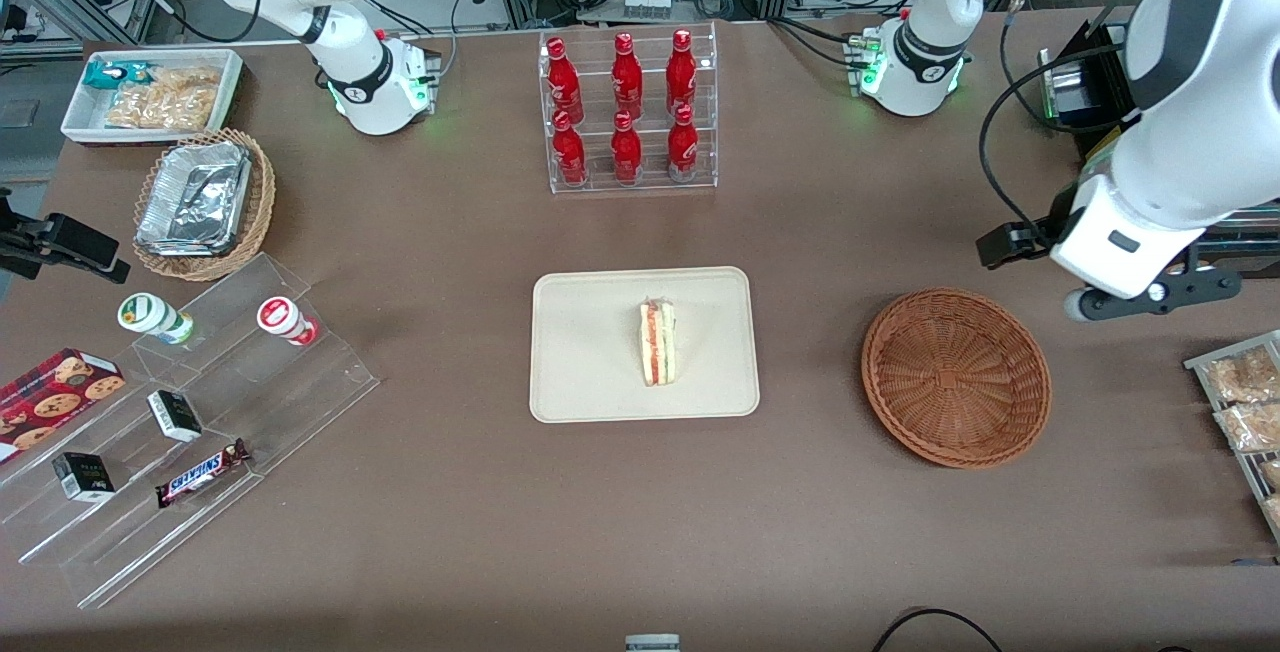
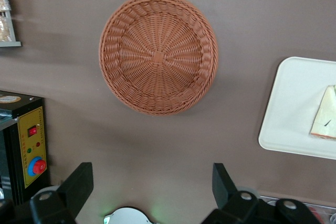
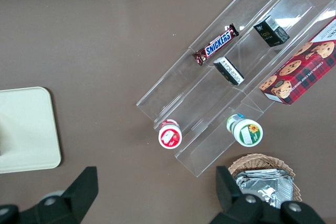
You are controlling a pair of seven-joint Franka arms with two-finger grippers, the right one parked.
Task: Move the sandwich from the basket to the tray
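Observation:
The sandwich (image 1: 657, 342), a pale wedge with red and green layers, lies on the cream tray (image 1: 600, 382) in the middle of the table. In the left wrist view the sandwich (image 2: 325, 115) rests near the edge of the tray (image 2: 294, 114). The reddish-brown wicker basket (image 1: 955, 377) stands beside the tray toward the working arm's end, and nothing lies in it. My left gripper (image 1: 1010, 244) hangs high above the table, a little farther from the front camera than the basket (image 2: 157, 53). It is open, and nothing is between the black fingers (image 2: 79, 182).
A clear rack of red bottles (image 1: 628, 112) stands farther back than the tray. Toward the parked arm's end are a tan basket with foil containers (image 1: 200, 202), a white snack bin (image 1: 150, 92) and acrylic steps (image 1: 200, 402). Snack packets (image 1: 1245, 402) and a black control box (image 2: 26, 150) sit at the working arm's end.

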